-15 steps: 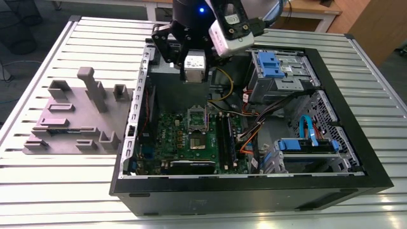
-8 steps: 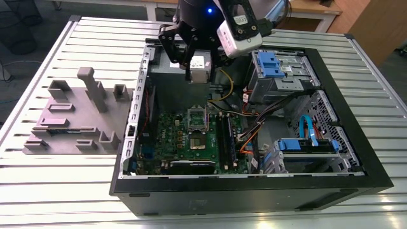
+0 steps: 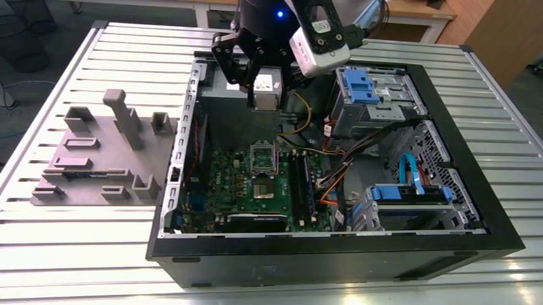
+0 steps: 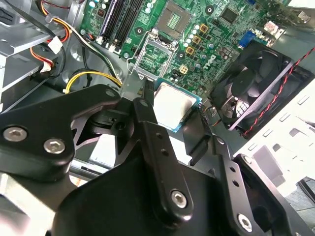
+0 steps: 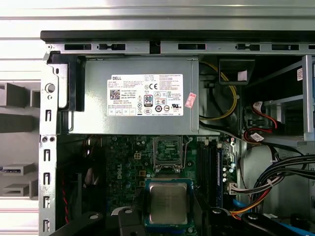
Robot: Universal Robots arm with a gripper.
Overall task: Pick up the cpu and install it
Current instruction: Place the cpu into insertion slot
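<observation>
The cpu [image 4: 173, 105] is a small square chip with a shiny silver top and a pale rim, and it also appears in the first wrist view [image 5: 168, 203]. My gripper [image 4: 175, 114] is shut on it, with a black finger against each of two opposite edges. In the exterior view the gripper [image 3: 261, 94] hangs over the far end of the open computer case [image 3: 475, 210], above the power supply. On the green motherboard, the metal-framed socket [image 3: 264, 188] lies bare with its hinged frame [image 4: 154, 56] flipped open. The chip hangs above the board, apart from the socket [image 4: 176, 17].
A mauve-grey tray [image 3: 93, 159] with upright blocks sits on the slatted table at the exterior view's left of the case. Inside the case are the grey power supply [image 5: 140, 101], a black fan [image 4: 261, 83], cable bundles [image 3: 339, 171] and drive cages with blue latches [image 3: 365, 86].
</observation>
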